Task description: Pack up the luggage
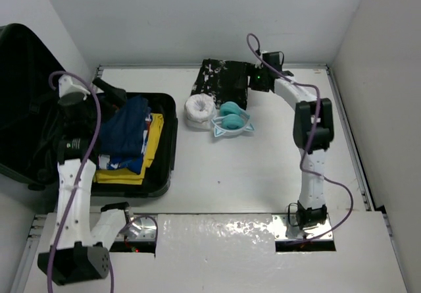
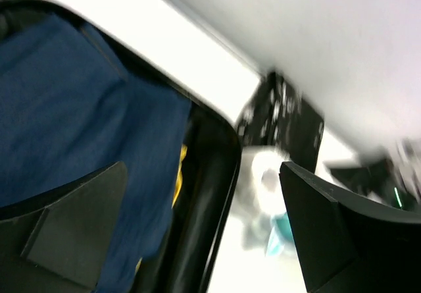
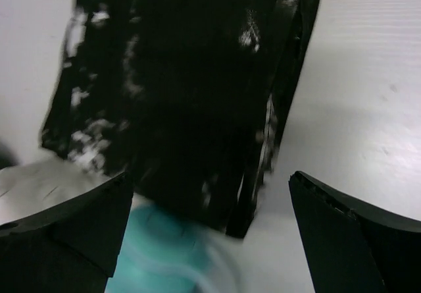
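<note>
The black luggage (image 1: 168, 149) lies open at the table's left, its lid standing against the wall. Inside lie a folded blue garment (image 1: 128, 132) on a yellow one (image 1: 152, 143); both also show in the left wrist view, blue garment (image 2: 59, 108). My left gripper (image 1: 112, 95) is open and empty above the luggage's far edge. My right gripper (image 1: 245, 85) is open and empty over a folded black garment with white speckles (image 1: 220, 82), which fills the right wrist view (image 3: 177, 89).
A white roll (image 1: 198, 110) and teal headphones (image 1: 231, 119) lie on the white table (image 1: 250, 174) just in front of the black garment. The teal headphones also show in the right wrist view (image 3: 164, 253). White walls close in the table at back and right.
</note>
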Motion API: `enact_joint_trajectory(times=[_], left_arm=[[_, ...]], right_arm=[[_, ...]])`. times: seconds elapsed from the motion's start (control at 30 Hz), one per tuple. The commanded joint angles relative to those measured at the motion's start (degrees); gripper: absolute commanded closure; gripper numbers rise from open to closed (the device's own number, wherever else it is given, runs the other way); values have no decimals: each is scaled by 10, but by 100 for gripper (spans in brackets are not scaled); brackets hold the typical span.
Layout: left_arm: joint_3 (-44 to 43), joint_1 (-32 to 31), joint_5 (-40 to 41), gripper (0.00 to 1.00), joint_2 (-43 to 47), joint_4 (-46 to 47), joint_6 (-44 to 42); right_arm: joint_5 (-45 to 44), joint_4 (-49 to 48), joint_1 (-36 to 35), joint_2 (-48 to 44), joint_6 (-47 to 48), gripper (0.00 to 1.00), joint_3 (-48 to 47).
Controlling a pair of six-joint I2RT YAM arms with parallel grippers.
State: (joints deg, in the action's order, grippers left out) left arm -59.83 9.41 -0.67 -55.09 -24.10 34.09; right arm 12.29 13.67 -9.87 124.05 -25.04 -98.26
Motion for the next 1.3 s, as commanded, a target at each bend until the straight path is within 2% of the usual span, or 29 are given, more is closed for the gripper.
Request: enact_joint_trajectory(times=[0.0,0.03,0.13,0.2,0.27,0.33,0.37,0.47,0.53,0.6,0.7,0.73,0.8,0.83,0.97,1.13,1.27], left_arm=[[59,-4,-86,0,23,6,-89],[64,-4,-91,0,24,0,-97],[77,-4,-106,0,23,-6,-121],[84,-4,-104,1,25,-6,-126],[89,-4,-111,0,32,-3,-126],[100,-4,-124,0,38,7,-121],[103,-4,-126,0,42,6,-121],[111,-4,-124,0,50,5,-125],[115,-4,-124,0,53,-2,-133],[122,-4,-124,0,56,-4,-137],[131,-4,-130,0,60,-2,-136],[133,-5,-131,0,61,0,-134],[133,-7,-124,0,60,-5,-131],[133,-8,-113,0,60,-9,-132],[134,-15,-114,0,67,-3,-122],[141,-20,-140,0,75,10,-96],[146,-46,-141,0,93,19,-70]], right_arm=[[55,47,-3,106,24,3,-102],[61,70,-2,131,24,4,-157],[54,106,-1,205,24,9,-218],[28,102,-1,209,5,10,-203],[1,87,-1,204,-13,17,-167],[-13,92,0,211,-40,33,-163],[-19,92,0,214,-54,55,-163],[-39,94,3,218,-77,88,-158],[-41,88,12,214,-91,100,-149],[-79,84,30,187,-122,100,-122],[-137,10,73,86,-193,100,20],[-152,-42,86,55,-213,100,114],[-183,-83,130,-33,-254,100,196],[-212,-101,142,-58,-258,100,257],[-230,-104,190,-179,-226,100,352],[-268,-80,195,-295,-203,100,468],[-271,-122,194,-424,-236,99,624]])
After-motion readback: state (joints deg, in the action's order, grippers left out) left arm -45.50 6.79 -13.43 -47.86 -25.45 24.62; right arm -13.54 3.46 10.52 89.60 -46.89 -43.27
